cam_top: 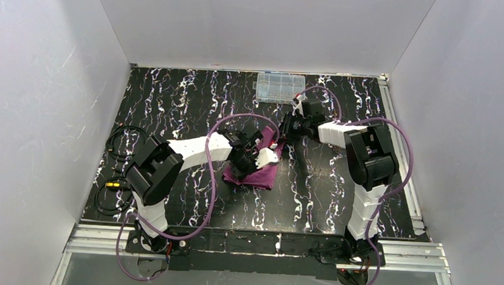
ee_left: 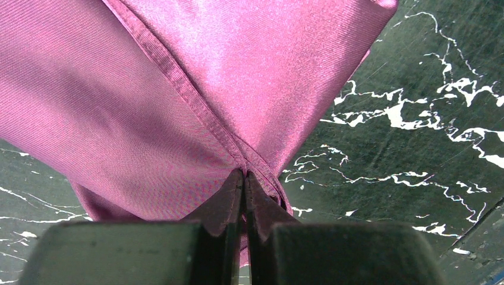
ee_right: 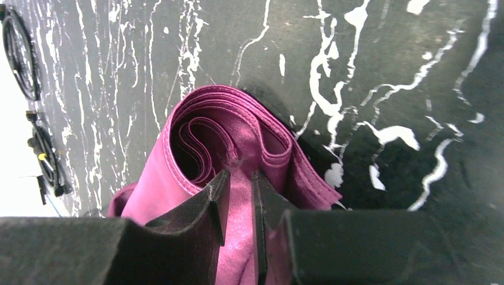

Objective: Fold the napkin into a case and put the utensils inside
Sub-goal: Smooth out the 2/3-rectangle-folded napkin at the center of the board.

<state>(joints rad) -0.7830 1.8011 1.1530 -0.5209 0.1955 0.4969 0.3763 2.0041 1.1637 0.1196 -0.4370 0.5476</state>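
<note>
Left pincer [ee_left: 243, 175] clamped shut on napkin [ee_left: 148, 119] hem, anchoring fold against bench [ee_left: 416, 148]. Right pincer [ee_right: 241, 178] narrow, nipping layered edge, likely to hold folds together.

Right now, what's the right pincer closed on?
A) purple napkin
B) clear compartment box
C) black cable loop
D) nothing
A: in the right wrist view a strip of the napkin runs between the fingers of the right pincer, which press in on it from both sides; the clear box sits apart at the far edge of the table.
</note>
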